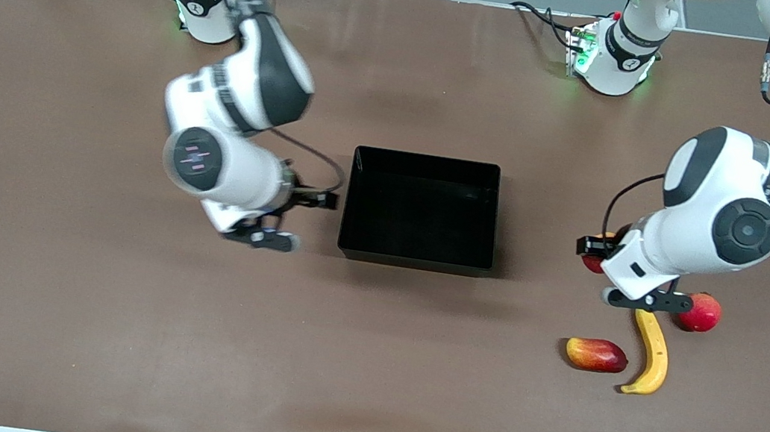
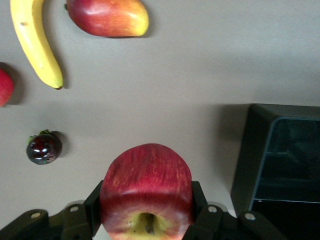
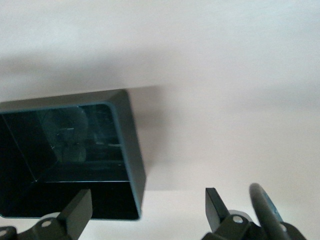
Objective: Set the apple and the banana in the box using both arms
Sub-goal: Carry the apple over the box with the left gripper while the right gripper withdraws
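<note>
My left gripper (image 1: 595, 258) is shut on the apple (image 1: 594, 263), red with a yellow stem dimple. It holds the apple above the table, between the box and the other fruit. In the left wrist view the apple (image 2: 146, 180) fills the space between the fingers of the left gripper (image 2: 146, 212). The banana (image 1: 652, 351) lies on the table toward the left arm's end and also shows in the left wrist view (image 2: 35, 45). The black box (image 1: 496, 216) stands mid-table, empty. My right gripper (image 1: 306, 214) is open and empty beside the box; in the right wrist view (image 3: 148, 207) it is over a box corner (image 3: 134, 165).
A red-yellow mango-like fruit (image 1: 595, 355) lies beside the banana. A pink-red round fruit (image 1: 700, 312) lies beside the banana's other end. A small dark round fruit (image 2: 44, 148) sits on the table, hidden under the left arm in the front view.
</note>
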`<state>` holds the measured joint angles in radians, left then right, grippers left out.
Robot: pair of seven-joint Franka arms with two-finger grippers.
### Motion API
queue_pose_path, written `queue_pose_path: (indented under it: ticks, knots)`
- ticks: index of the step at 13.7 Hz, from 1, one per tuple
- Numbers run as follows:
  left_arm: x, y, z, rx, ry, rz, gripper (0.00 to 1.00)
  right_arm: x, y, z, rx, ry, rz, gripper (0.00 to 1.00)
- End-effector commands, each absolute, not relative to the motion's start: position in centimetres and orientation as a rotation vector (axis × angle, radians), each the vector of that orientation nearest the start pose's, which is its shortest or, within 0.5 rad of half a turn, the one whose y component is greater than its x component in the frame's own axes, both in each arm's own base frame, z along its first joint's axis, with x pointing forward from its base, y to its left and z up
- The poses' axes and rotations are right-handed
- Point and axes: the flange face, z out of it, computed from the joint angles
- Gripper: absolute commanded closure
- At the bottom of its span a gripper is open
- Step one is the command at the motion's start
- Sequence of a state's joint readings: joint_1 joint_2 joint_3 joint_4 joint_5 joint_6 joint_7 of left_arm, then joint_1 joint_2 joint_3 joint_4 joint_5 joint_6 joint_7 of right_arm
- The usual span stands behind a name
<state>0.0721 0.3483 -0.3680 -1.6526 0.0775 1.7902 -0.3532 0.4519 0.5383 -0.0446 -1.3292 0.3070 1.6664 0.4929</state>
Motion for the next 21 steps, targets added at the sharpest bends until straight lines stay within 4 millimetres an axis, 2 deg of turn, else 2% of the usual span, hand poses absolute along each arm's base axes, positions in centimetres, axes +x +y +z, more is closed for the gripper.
queue_pose_path:
  ticks: [1, 3, 4, 6, 7, 8, 9, 11, 13, 15, 17, 19, 21]
  knots:
    - [60.4, -18.6, 42.1, -3.123, -0.111, 0.303, 1.00, 64.3, 24.1, 43.8, -2.930, 0.308, 0.501, 0.00]
    - [59.2, -22.0, 42.1, -3.105, -0.148, 0.297, 1.00, 63.6, 21.6, 47.4, -2.952, 0.338, 0.459, 0.00]
    - [58.4, -24.0, 42.1, -3.095, -0.125, 0.281, 1.00, 62.9, 19.8, 48.4, -3.004, 0.354, 0.450, 0.00]
    - [57.4, -26.3, 41.5, -3.101, -0.125, 0.300, 1.00, 61.4, 17.0, 51.3, -3.067, 0.328, 0.393, 0.00]
    - [56.1, -28.8, 40.6, -3.101, -0.126, 0.308, 1.00, 60.5, 14.6, 52.9, -3.061, 0.289, 0.367, 0.00]
    - [55.2, -30.6, 39.7, -3.101, -0.240, 0.290, 1.00, 59.7, 13.0, 54.1, -3.066, 0.220, 0.336, 0.00]
    - [54.6, -31.7, 38.6, -3.099, -0.316, 0.274, 1.00, 59.3, 10.1, 55.4, -3.074, 0.221, 0.307, 0.00]
    - [52.5, -35.6, 35.6, -3.110, -0.336, 0.269, 1.00, 58.1, 6.6, 58.2, -3.105, 0.201, 0.229, 0.00]
    - [50.9, -38.0, 32.9, -3.112, -0.355, 0.267, 1.00, 56.5, 2.9, 60.7, -3.112, 0.186, 0.174, 0.00]
    - [49.6, -38.7, 30.1, -3.119, -0.331, 0.276, 1.00, 54.2, 0.6, 63.0, -3.107, 0.216, 0.123, 0.00]
    - [47.7, -39.5, 27.0, -3.138, -0.297, 0.267, 1.00, 51.8, 0.5, 65.3, -3.121, 0.204, 0.064, 0.00]
    - [46.9, -39.5, 24.8, -3.126, -0.286, 0.303, 1.00, 50.3, 0.3, 66.9, -3.176, 0.020, 0.031, 0.00]
    - [46.4, -39.4, 22.7, -3.105, -0.279, 0.358, 1.00, 49.9, -1.7, 66.7, -3.170, -0.123, 0.086, 0.00]
